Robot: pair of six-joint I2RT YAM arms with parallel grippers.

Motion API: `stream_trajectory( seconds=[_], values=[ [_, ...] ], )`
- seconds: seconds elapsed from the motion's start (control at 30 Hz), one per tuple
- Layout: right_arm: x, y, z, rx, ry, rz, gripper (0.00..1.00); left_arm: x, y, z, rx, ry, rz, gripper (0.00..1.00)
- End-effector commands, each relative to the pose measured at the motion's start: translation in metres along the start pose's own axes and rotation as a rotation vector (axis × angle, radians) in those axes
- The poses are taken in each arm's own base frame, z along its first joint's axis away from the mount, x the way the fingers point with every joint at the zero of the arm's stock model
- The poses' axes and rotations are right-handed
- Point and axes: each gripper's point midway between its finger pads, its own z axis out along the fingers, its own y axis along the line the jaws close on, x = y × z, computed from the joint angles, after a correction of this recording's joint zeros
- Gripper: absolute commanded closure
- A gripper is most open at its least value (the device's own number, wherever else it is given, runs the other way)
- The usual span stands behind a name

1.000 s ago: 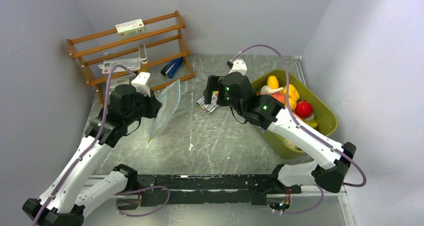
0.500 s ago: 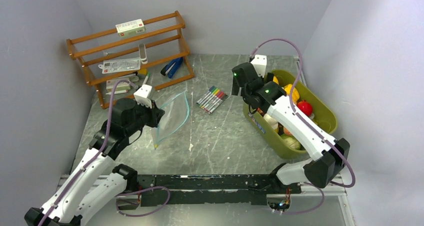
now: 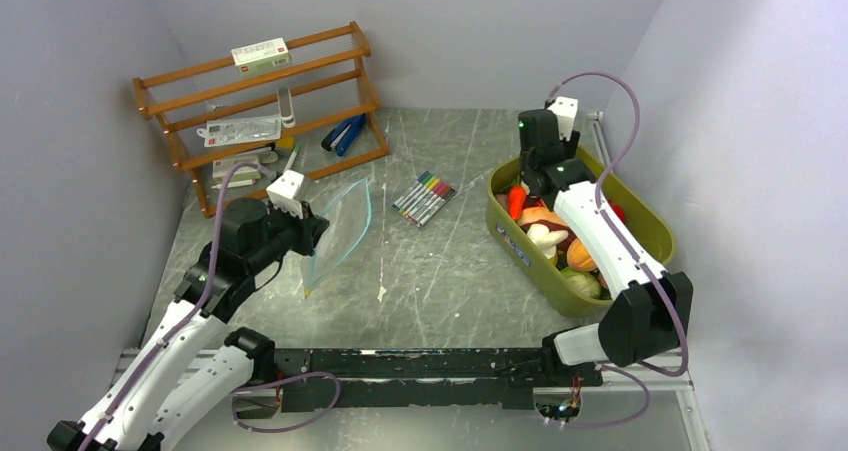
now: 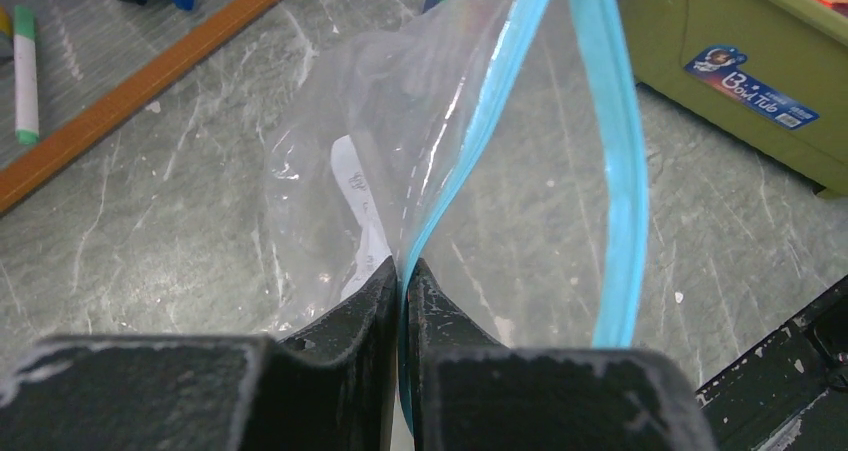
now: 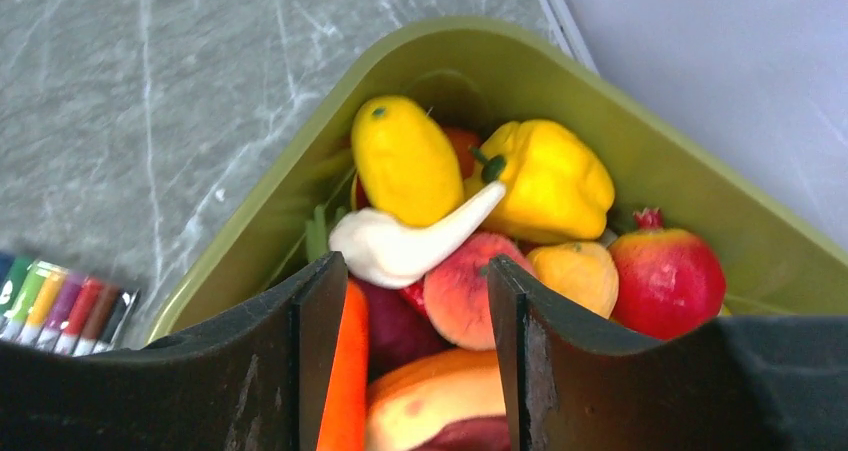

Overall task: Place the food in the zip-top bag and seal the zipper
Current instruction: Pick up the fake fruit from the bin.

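light: bright, even | shadows: soft, faint | glare: sheen on zip-top bag [image 4: 330,141] | focus: sharp

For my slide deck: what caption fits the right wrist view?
Right gripper poised over toy food piled in the olive-green tub.

left hand [image 4: 403,267] pinching zipper [image 4: 627,171], bag [image 4: 330,111] apparently open

Between the black right jaws show a white vegetable [image 5: 400,246] and a pink-orange peach [image 5: 455,296]; beyond them, a yellow lemon [image 5: 400,161], yellow pepper [image 5: 555,181], red pomegranate [image 5: 665,276] and olive-green tub [image 5: 560,81]. Ahead of the black left jaws: clear bag [image 4: 400,121], teal-blue zipper [image 4: 620,171], grey white-veined bench [image 4: 150,231].
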Motion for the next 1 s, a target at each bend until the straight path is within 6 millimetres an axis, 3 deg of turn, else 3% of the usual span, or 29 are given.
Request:
stream_trajectory(
  seconds=[0.0, 0.3, 0.67, 0.97],
  values=[
    [-0.021, 0.001, 0.024, -0.055, -0.055, -0.027, 0.46, -0.02, -0.009, -0.007, 0.05, -0.081, 0.032, 0.93],
    [-0.004, -0.001, 0.062, -0.088, 0.025, -0.142, 0.45, -0.018, -0.011, -0.007, 0.059, -0.07, 0.03, 0.93],
    [0.007, 0.008, 0.088, -0.114, 0.097, -0.194, 0.44, -0.02, -0.01, -0.008, 0.057, -0.082, 0.034, 0.93],
    [0.025, -0.001, 0.108, -0.022, 0.154, -0.246, 0.4, -0.019, -0.011, -0.01, 0.058, -0.077, 0.032, 0.93]
  ],
)
